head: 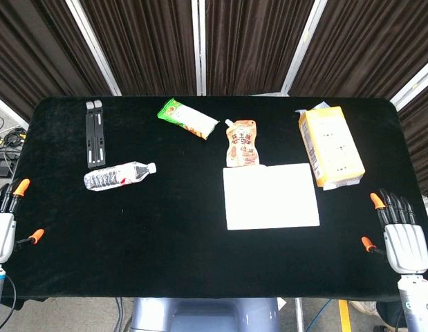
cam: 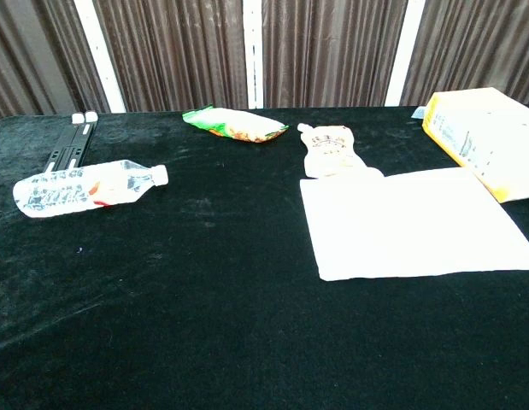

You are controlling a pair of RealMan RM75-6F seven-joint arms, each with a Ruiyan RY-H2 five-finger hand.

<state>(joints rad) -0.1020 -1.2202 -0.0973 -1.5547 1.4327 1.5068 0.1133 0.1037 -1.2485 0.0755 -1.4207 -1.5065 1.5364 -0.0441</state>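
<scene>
My left hand (head: 2, 225) hangs at the table's left front corner, fingers apart, holding nothing. At the right front corner my right hand (head: 402, 238) is likewise open and empty. Neither hand shows in the chest view. On the black table (head: 165, 256) lie a white sheet (head: 270, 196) (cam: 414, 224), a clear water bottle (head: 119, 176) (cam: 85, 187) on its side, a green snack bag (head: 187, 117) (cam: 234, 125), an orange spout pouch (head: 241, 143) (cam: 332, 151) and a yellow box (head: 330, 146) (cam: 486, 137). The bottle is nearest the left hand, the sheet and box nearest the right.
A black folded stand (head: 95, 133) (cam: 66, 147) lies at the back left. Dark curtains (head: 248, 41) hang behind the table. Cables and gear sit on the floor past the left edge.
</scene>
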